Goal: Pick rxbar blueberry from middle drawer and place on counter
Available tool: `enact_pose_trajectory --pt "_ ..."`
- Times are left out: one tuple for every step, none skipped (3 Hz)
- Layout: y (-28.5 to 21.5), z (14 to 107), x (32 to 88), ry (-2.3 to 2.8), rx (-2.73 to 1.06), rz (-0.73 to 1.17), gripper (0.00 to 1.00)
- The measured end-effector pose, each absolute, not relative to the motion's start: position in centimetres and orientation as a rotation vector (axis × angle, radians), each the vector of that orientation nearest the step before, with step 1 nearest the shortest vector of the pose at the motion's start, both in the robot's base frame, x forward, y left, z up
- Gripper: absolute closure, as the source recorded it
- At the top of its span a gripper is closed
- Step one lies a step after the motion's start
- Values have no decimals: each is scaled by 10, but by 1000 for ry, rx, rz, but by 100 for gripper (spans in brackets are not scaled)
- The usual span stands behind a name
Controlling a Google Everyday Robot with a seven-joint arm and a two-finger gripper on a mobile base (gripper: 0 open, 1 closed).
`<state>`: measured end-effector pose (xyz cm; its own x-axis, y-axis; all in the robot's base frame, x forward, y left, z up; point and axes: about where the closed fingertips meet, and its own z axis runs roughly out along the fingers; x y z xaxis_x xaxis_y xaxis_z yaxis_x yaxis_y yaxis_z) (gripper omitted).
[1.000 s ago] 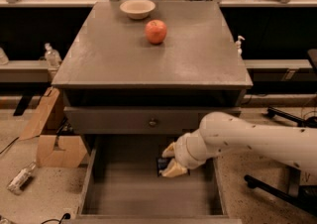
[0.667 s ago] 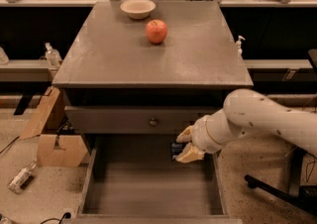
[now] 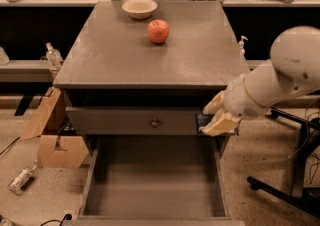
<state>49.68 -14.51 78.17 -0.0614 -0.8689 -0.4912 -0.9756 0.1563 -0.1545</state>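
Observation:
My gripper (image 3: 216,116) is at the right front of the cabinet, level with the knobbed drawer panel and above the open middle drawer (image 3: 155,190). Its pale fingers (image 3: 220,124) are shut on the rxbar blueberry (image 3: 202,119), a dark flat bar whose ends stick out past them on both sides. The drawer's bare grey floor holds nothing that I can see. The counter (image 3: 150,65) is the flat grey top just above and left of the gripper.
A red apple (image 3: 158,31) and a white bowl (image 3: 139,8) sit toward the back of the counter. A cardboard box (image 3: 55,142) and a bottle (image 3: 21,179) lie on the floor at left. A chair base (image 3: 290,190) stands at right.
My gripper has risen out of the drawer with the bar and moved right, up to the level of the knobbed drawer front.

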Motion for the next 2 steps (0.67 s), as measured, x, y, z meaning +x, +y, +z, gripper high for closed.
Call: enact_pose_trajectory --pt "-155 849 505 1983 -1697 189 100" --pt "-146 886 529 1921 -1671 51 100"
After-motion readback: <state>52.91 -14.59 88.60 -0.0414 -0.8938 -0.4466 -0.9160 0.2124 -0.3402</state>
